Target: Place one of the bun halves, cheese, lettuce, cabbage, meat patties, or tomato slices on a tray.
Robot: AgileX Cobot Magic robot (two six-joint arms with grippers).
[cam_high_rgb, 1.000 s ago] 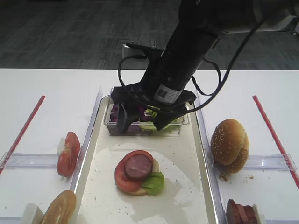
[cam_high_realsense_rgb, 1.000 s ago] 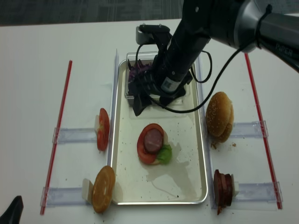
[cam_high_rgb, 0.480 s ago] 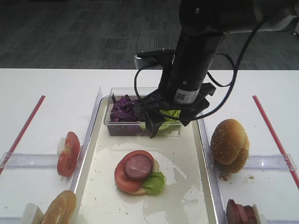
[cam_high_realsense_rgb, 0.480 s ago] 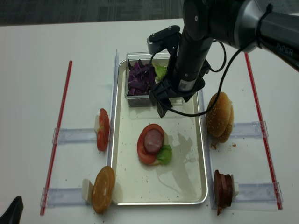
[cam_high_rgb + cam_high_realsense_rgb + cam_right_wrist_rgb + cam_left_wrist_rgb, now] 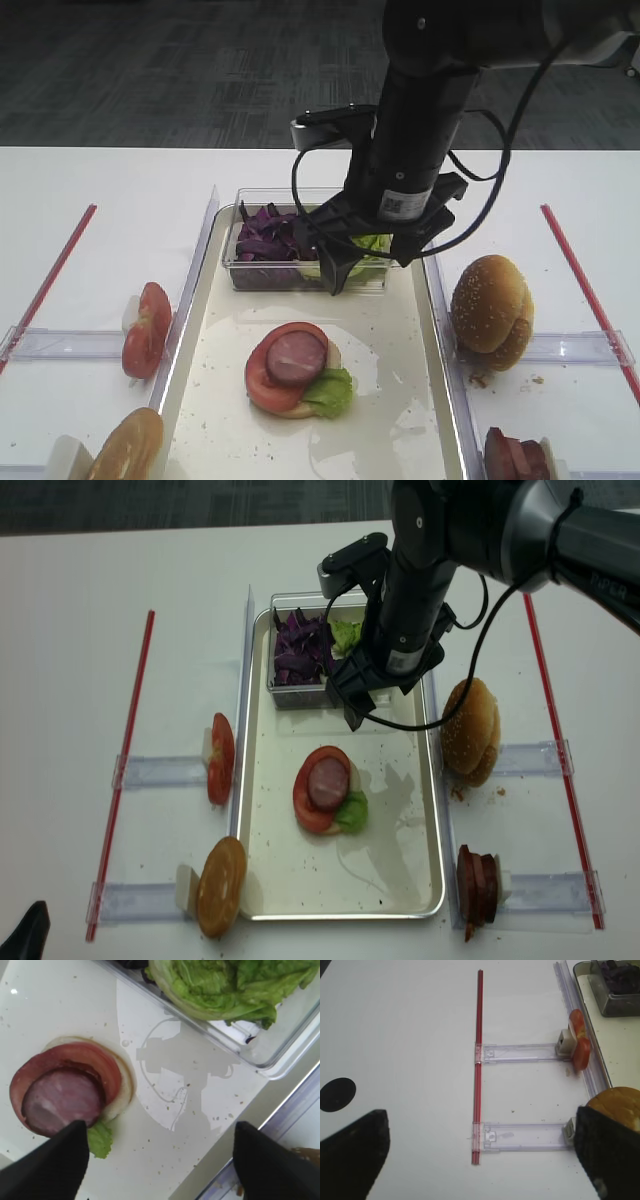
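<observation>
Right gripper (image 5: pixel 159 1160) has swung across the clear box (image 5: pixel 250 272) over the last second: it was over the cabbage (image 5: pixel 268 233) side, now it hangs over the lettuce (image 5: pixel 365 245) side, at the box's near edge. Jaws wide apart, nothing between them; the wrist view shows bare tray (image 5: pixel 60 1010) and lettuce (image 5: pixel 225 985) past both fingertips.

Read: it's lining up on the lettuce, no pick yet. Could still go elsewhere.

On the tray (image 5: pixel 400 400) already: a stack of tomato slice (image 5: pixel 268 385), meat patty (image 5: pixel 296 357) and a lettuce scrap (image 5: pixel 328 390), on something pale underneath.

Buns (image 5: pixel 490 310) sit on both sides of the tray, untouched.

Left gripper (image 5: pixel 480 1160) is parked over the table's left side, released, empty.
</observation>
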